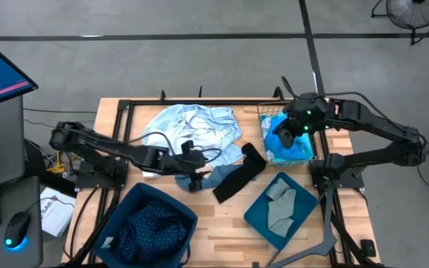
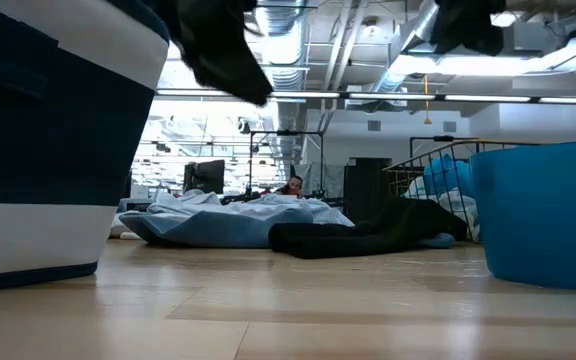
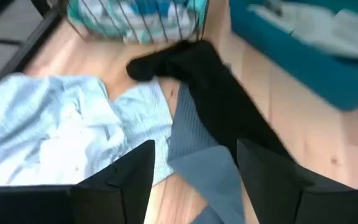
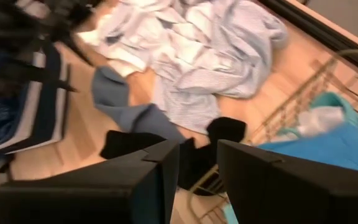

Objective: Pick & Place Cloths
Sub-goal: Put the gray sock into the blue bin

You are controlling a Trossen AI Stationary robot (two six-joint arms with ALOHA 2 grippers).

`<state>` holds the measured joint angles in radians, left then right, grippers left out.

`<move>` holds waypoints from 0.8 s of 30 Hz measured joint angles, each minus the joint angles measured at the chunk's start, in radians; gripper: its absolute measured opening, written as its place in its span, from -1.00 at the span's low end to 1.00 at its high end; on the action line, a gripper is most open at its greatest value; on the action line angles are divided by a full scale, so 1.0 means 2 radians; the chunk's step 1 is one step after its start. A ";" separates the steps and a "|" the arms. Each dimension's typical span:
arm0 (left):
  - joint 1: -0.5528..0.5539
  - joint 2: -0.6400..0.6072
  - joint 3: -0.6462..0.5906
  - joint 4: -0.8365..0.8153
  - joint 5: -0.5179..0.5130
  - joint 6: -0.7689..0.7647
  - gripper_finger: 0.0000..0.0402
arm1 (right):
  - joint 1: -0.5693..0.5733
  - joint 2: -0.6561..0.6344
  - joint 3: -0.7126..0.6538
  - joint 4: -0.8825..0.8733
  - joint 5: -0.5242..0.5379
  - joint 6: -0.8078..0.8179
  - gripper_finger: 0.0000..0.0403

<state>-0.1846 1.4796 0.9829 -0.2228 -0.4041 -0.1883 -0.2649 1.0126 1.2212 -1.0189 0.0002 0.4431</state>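
Observation:
A pale blue shirt (image 1: 192, 126) lies crumpled on the far middle of the table. A grey-blue cloth (image 1: 203, 179) and a black cloth (image 1: 240, 175) lie flat beside it. Turquoise and bright blue cloths (image 1: 293, 145) fill the wire basket (image 1: 263, 119). My left gripper (image 1: 192, 173) hovers open above the grey-blue cloth (image 3: 201, 165), one finger to each side, with the black cloth (image 3: 229, 99) just beyond. My right gripper (image 1: 285, 134) hangs above the basket, fingers a little apart and holding nothing (image 4: 199, 174). Navy dotted cloth (image 1: 151, 223) and grey cloth (image 1: 280, 205) lie in the bins.
A dark-blue bin (image 1: 125, 205) stands at the near left and a smaller teal bin (image 1: 255, 212) at the near right. A black frame (image 1: 125, 112) rims the table's far side. Bare wood (image 1: 222, 223) shows between the bins. A person sits far back in the room (image 2: 293, 186).

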 joint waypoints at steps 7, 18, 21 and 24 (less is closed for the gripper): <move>-0.003 0.093 0.000 0.041 0.012 -0.014 0.06 | 0.039 0.005 0.001 0.007 0.000 0.001 -0.47; -0.002 0.188 0.000 0.058 0.031 -0.059 0.06 | 0.064 0.008 0.001 0.003 0.001 0.002 -0.47; 0.001 0.196 0.000 0.056 0.034 -0.085 0.04 | 0.071 0.008 0.001 0.003 0.002 0.009 -0.47; 0.003 0.197 0.000 0.054 0.037 -0.117 -0.14 | 0.081 0.008 0.001 0.005 0.002 0.015 -0.47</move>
<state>-0.1783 1.8729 0.9825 -0.1139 -0.3300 -0.4228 -0.1027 1.0290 1.2236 -1.0081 0.0032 0.4723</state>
